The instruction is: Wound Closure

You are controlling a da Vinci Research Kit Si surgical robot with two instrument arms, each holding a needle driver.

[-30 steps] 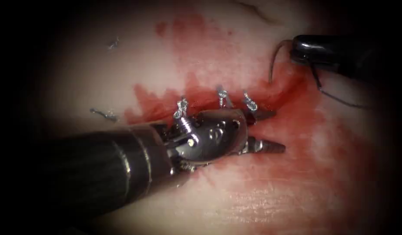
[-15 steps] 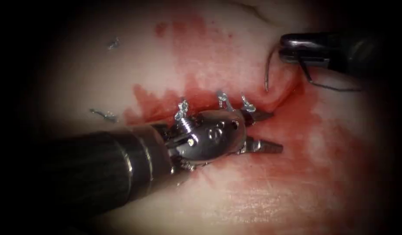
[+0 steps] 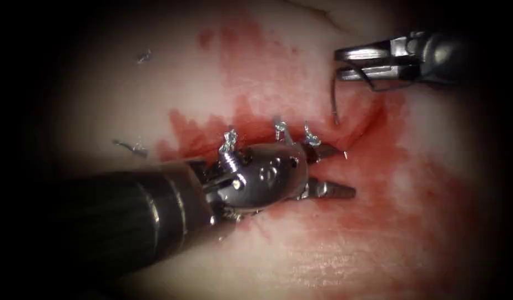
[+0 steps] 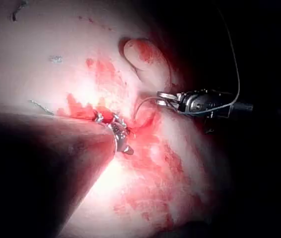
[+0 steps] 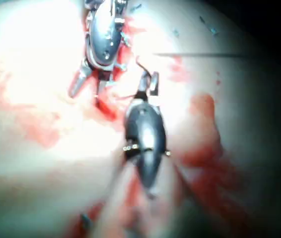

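The tissue (image 3: 334, 261) carries a cut (image 3: 256, 133) closed by three knotted stitches (image 3: 280, 126) and smeared with red fluid (image 3: 378, 155). My left tool (image 3: 345, 171) lies over the cut's right end, jaws open and holding nothing. My right tool (image 3: 337, 65) is up on the right, shut on the curved needle (image 3: 332, 97) near its thread end. The needle hangs down free of the tissue, its tip just above the right end of the cut. Thread (image 3: 378, 88) trails back under the right tool. The left wrist view has the right tool (image 4: 161, 97) with the needle (image 4: 141, 104).
Cut ends of thread (image 3: 131, 147) lie on the tissue left of the cut, another piece (image 3: 144, 55) farther up. The left tool's thick shaft (image 3: 112, 216) covers the near left. In the right wrist view the left tool's (image 5: 88, 89) open jaws point toward the right tool (image 5: 148, 82).
My right tool has moved left and turned, so the needle has come nearer the cut's right end. The left tool has shifted slightly left.
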